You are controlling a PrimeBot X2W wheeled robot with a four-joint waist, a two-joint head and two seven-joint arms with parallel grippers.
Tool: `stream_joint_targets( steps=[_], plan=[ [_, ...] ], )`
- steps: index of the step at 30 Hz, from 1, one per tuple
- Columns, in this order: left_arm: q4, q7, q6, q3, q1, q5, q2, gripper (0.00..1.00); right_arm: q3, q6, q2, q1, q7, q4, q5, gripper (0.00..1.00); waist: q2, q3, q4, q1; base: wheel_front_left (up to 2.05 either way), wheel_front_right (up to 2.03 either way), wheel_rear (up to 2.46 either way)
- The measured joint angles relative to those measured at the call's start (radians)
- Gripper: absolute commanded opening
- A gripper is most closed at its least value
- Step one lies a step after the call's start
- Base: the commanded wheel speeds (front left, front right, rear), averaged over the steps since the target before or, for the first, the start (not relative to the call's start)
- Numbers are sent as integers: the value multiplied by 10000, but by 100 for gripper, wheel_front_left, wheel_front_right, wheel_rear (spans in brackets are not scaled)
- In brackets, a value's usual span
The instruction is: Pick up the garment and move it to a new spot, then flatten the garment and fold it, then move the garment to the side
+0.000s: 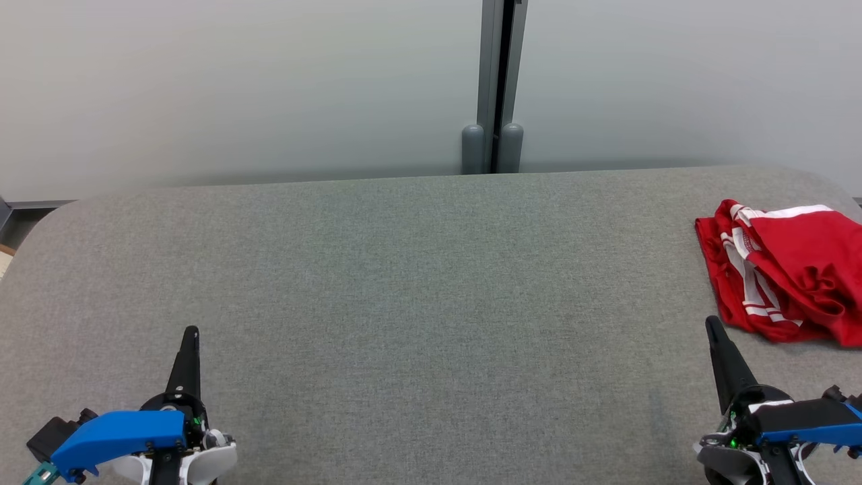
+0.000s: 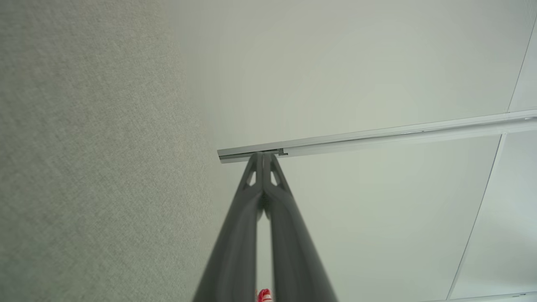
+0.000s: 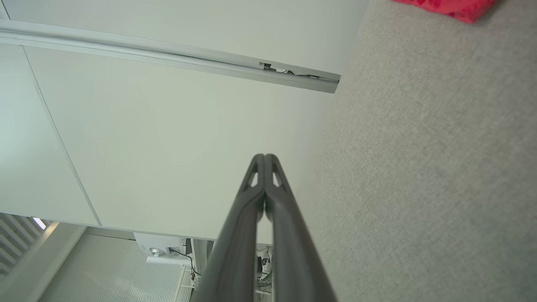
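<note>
The garment (image 1: 788,269) is red with white stripes and lies crumpled at the right edge of the grey fabric table (image 1: 417,283). A red corner of the garment (image 3: 449,7) also shows at the top of the right wrist view. My right gripper (image 1: 712,326) rests low at the front right, just short of the garment and apart from it; its fingers (image 3: 265,158) are pressed together with nothing between them. At the front left my left gripper (image 1: 192,331) is shut and empty too, its fingers (image 2: 263,156) meeting at the tips.
A pale wall with a grey vertical post (image 1: 497,87) stands right behind the table's far edge. The table's corners are rounded, and the wide grey cloth surface stretches between the two grippers.
</note>
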Motion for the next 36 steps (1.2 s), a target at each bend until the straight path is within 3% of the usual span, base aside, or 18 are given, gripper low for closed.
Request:
stream_joint_targets(
  steps=[24, 36],
  plan=[
    [-178, 431, -71, 282, -167, -1459, -71, 0, -54, 0, 0, -138, 157, 29, 1678, 0, 0, -67, 60, 0, 0, 0, 0],
    [-182, 435, -86, 286, -189, -1480, -75, 0, -56, 0, 0, -151, 159, 31, 1716, 0, 0, -68, 60, 0, 0, 0, 0]
  ],
)
